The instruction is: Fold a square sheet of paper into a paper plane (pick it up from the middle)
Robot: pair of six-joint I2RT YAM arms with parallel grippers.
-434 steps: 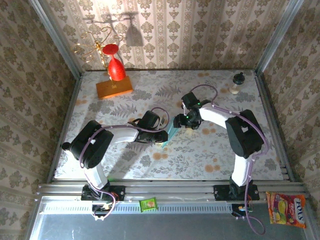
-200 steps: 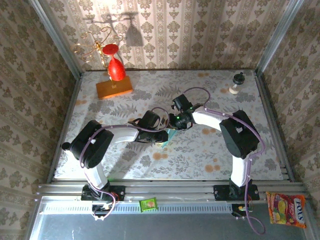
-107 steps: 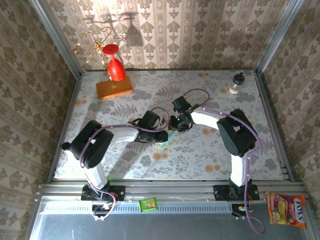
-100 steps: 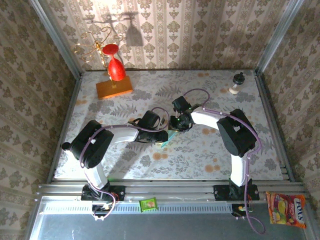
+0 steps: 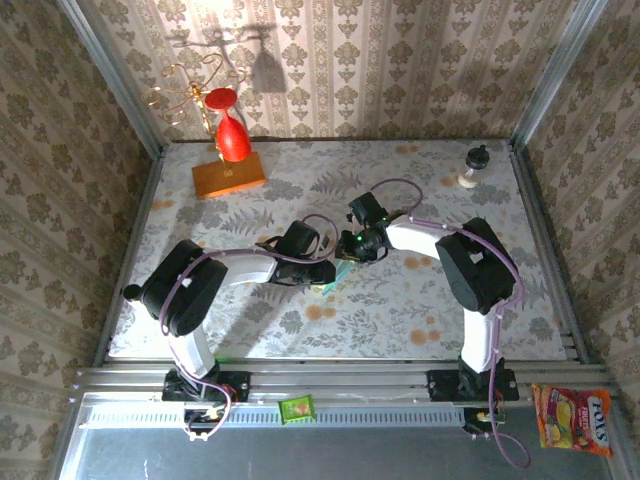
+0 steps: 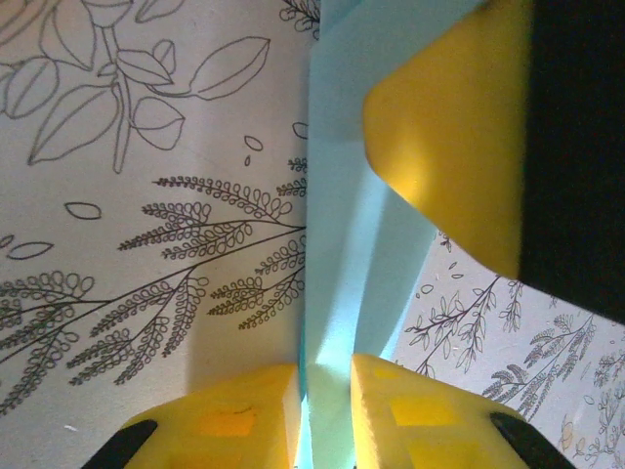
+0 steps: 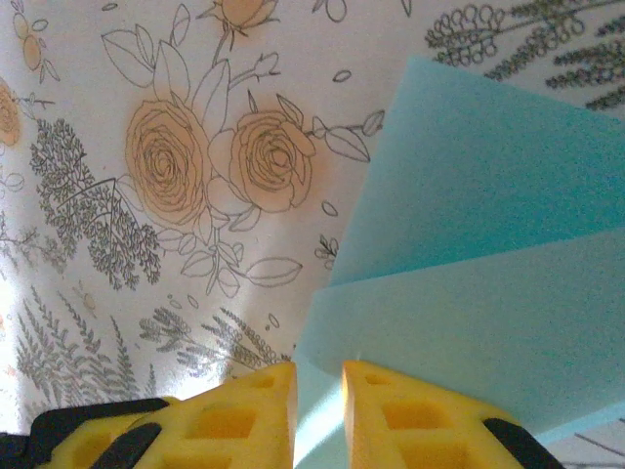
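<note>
Arms: two, left arm (image 5: 215,275) and right arm (image 5: 470,265); they meet in the middle of the bench (image 5: 420,300).
Left end effector (image 6: 322,376): two yellow fingers, almost closed, with the narrow gap open over the plane.
Right end effector (image 7: 319,376): two yellow fingers, also almost closed, apart at an edge of the plane.
Plane: one, low over the middle of the bench, between the two end effectors; whether it touches the bench, I cannot tell.
Other things: one orange block (image 5: 229,177) and one red glass (image 5: 231,135) on it, at the far left; one green packet (image 5: 297,408) and one sweets bag (image 5: 572,418) on the near rail.
Containers: the bag is closed; what is inside, I cannot tell.
Materials and shapes: the plane is thin light-blue paper, matte, in flat overlapping layers with straight creases; the bench has a cloth with printed flowers and leaves; the fingers are wedge-shaped with square hollows.
</note>
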